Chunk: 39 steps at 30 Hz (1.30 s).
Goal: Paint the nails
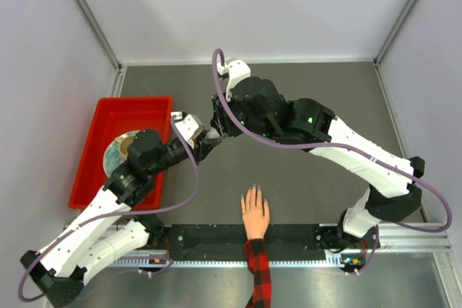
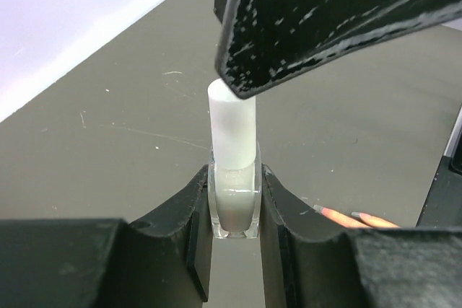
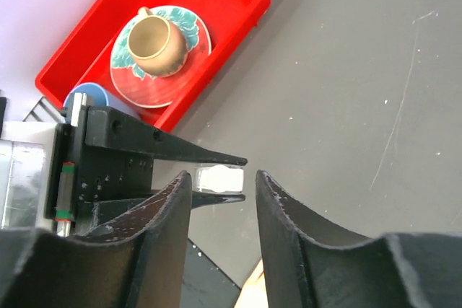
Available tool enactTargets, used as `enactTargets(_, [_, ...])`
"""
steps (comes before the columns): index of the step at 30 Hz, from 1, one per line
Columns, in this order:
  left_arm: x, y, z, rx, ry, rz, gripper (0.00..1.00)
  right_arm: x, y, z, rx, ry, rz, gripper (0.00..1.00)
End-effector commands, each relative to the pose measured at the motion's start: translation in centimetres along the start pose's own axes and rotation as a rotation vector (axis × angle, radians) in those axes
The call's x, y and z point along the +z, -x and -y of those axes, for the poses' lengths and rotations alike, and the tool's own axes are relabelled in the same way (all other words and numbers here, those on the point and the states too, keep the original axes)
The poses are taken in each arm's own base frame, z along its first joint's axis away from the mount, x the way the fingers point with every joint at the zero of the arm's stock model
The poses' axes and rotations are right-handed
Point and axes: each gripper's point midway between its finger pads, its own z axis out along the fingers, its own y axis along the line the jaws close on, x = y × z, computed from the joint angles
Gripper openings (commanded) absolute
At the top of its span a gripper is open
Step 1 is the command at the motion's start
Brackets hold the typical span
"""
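Note:
My left gripper [image 2: 234, 172] is shut on a small clear glass bottle [image 2: 234, 203] with a white cap [image 2: 232, 124], held upright above the table. My right gripper [image 3: 224, 178] is open and hangs over the cap [image 3: 220, 177], one finger on each side, not touching it. In the top view the two grippers meet at mid-table, left [image 1: 207, 142] and right [image 1: 217, 126]. A light-skinned hand [image 1: 254, 210] with a red-and-black plaid sleeve [image 1: 258, 272] lies flat at the near edge. Two of its pale nails [image 2: 318, 208] show in the left wrist view.
A red bin [image 1: 148, 106] at the left holds a brown cup [image 3: 155, 41] on a red-and-green saucer [image 3: 191, 52] and a blue item [image 3: 90, 99]. A black rail [image 1: 303, 239] runs along the near edge. Grey walls enclose the table.

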Motion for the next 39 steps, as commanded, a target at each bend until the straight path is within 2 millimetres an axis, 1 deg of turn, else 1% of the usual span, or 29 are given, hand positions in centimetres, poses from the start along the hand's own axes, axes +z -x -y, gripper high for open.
enactTargets(1, [-0.1,1.9,-0.1,0.022,0.008,0.078,0.00,-0.4,2.4,-1.5,0.023,0.046,0.053,0.41])
enactTargets(2, [-0.1,1.9,-0.1,0.022,0.010,0.078,0.00,-0.3,1.8,-1.5,0.028,0.039,0.021,0.42])
enactTargets(3, [0.0,1.8,-0.2,0.020,0.011,0.076,0.00,-0.1,2.0,-1.7,0.066,0.034,0.019,0.42])
enactTargets(4, [-0.1,2.0,-0.2,0.020,0.013,0.080,0.00,0.7,1.4,-1.7,0.076,0.018,-0.004,0.42])
enactTargets(5, [0.0,1.8,-0.2,0.019,0.012,0.077,0.00,0.9,1.1,-1.8,0.085,0.012,-0.014,0.42])
enactTargets(7, [0.0,2.0,-0.2,0.021,0.014,0.080,0.00,1.3,0.6,-1.9,0.101,0.010,-0.028,0.40])
enactTargets(8, [0.0,2.0,-0.2,0.021,0.014,0.080,0.00,1.3,0.7,-2.0,0.105,0.011,-0.027,0.36])
enactTargets(11, [-0.1,1.9,-0.3,0.024,0.017,0.076,0.00,1.2,0.6,-1.6,0.112,-0.003,-0.025,0.33])
enactTargets(18, [0.1,1.7,-0.3,0.026,0.015,0.071,0.00,1.1,-0.3,-1.5,0.119,-0.010,-0.064,0.34])
enactTargets(21, [0.0,1.8,-0.3,0.027,0.017,0.073,0.00,1.0,-1.1,-0.8,0.108,-0.045,-0.086,0.35])
enactTargets(24, [0.0,1.9,-0.3,0.029,0.016,0.074,0.00,1.2,-1.5,-0.4,0.102,-0.057,-0.090,0.40])
enactTargets(26, [0.1,1.9,-0.2,0.028,0.011,0.073,0.00,1.5,-1.4,-0.6,0.091,-0.047,-0.082,0.44])
enactTargets(29, [0.1,1.9,-0.1,0.027,0.005,0.072,0.00,1.8,-1.3,-0.3,0.063,-0.067,-0.080,0.47])
enactTargets(31, [0.1,1.9,-0.2,0.026,0.006,0.070,0.00,1.5,-1.0,-0.4,0.070,-0.062,-0.076,0.43])
enactTargets(32, [0.1,1.9,-0.2,0.026,0.008,0.072,0.00,1.5,-1.3,-0.3,0.075,-0.065,-0.082,0.34])
enactTargets(35, [0.0,2.0,-0.2,0.028,0.011,0.076,0.00,1.0,-1.3,0.0,0.094,-0.075,-0.070,0.22])
enactTargets(38, [0.0,2.0,-0.1,0.024,0.008,0.075,0.00,1.0,-1.3,-0.4,0.101,-0.049,-0.073,0.20])
enactTargets(39, [0.0,2.1,-0.1,0.022,0.003,0.078,0.00,1.1,-1.6,-0.7,0.098,-0.035,-0.088,0.20])
